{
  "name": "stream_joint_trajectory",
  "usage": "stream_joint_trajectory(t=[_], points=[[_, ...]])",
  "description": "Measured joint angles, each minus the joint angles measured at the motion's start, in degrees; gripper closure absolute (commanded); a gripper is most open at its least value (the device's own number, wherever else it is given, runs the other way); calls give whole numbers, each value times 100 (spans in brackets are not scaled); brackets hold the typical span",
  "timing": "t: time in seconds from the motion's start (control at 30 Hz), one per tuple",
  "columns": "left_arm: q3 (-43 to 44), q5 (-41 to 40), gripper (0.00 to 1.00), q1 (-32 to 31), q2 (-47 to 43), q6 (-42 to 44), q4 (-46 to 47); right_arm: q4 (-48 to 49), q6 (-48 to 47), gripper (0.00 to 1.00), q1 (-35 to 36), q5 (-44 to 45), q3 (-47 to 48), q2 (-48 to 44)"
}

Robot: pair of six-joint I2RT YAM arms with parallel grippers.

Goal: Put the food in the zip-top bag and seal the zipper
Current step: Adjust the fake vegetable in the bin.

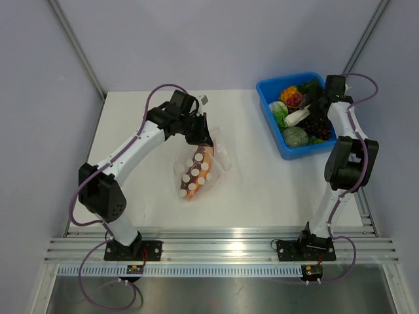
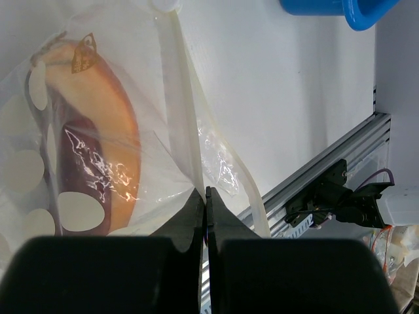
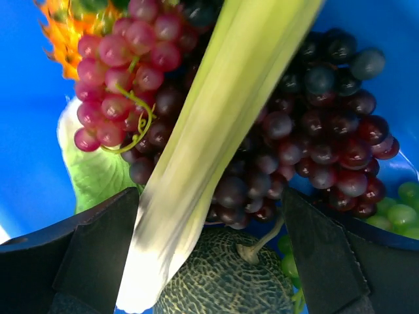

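Left claw (image 2: 205, 196) pressed together, pinching the mouth edge of the zip-top bag (image 1: 196, 171), mid-table left. Orange and dark red piece (image 2: 98, 144) is inside; clear crinkly film, white dots. Zipper (image 2: 183, 111) looks unsealed. Far right: leek (image 3: 209, 131) lies on grapes (image 3: 314, 150) in blue bin (image 1: 272, 91), right claw (image 3: 209, 222) spread astride it, no grip. Roughly halfway.

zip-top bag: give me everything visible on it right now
The zip-top bag is clear, crinkly plastic printed with white round dots. It is held up by the left claw, left of centre, with the orange and dark red produce inside. A milky zipper strip runs along its mouth edge. The strip's two sides look parted, so it seems unsealed. The left claw is shut on that edge, pinching the plastic at the end farthest from the arm bases.
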Motion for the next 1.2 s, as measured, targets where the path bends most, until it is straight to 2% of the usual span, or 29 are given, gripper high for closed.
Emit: stream_joint_trajectory(t=[0.23,0.4,0.5,0.53,0.6,0.67,0.77,0.87,0.9,0.97,1.0,1.2], points=[[0,39,100,-35,0,-26,55,319,234,11,-509,-575,-81,-127],[4,50,100,-42,2,-22,48,219,284,22,-518,-782,417,72],[24,52,100,-42,2,-22,42,192,304,61,-518,-914,984,387],[26,50,100,-42,2,-22,44,190,319,80,-518,-925,1082,455],[28,52,100,-42,2,-22,44,264,426,83,-518,-968,1021,472],[28,52,100,-42,2,-24,44,433,531,68,-518,-1014,730,374],[57,50,100,-52,2,-24,42,496,649,27,-518,-1027,269,195],[90,50,100,-83,2,-22,48,487,656,16,-518,-1010,114,116],[92,52,100,-98,2,-24,48,483,658,9,-518,-1001,105,96],[94,52,100,-131,2,-24,46,474,640,6,-518,-938,103,61],[94,52,100,-142,2,-24,46,470,634,1,-518,-909,103,44],[94,50,100,-170,2,-24,52,227,619,0,-520,-907,496,142]])
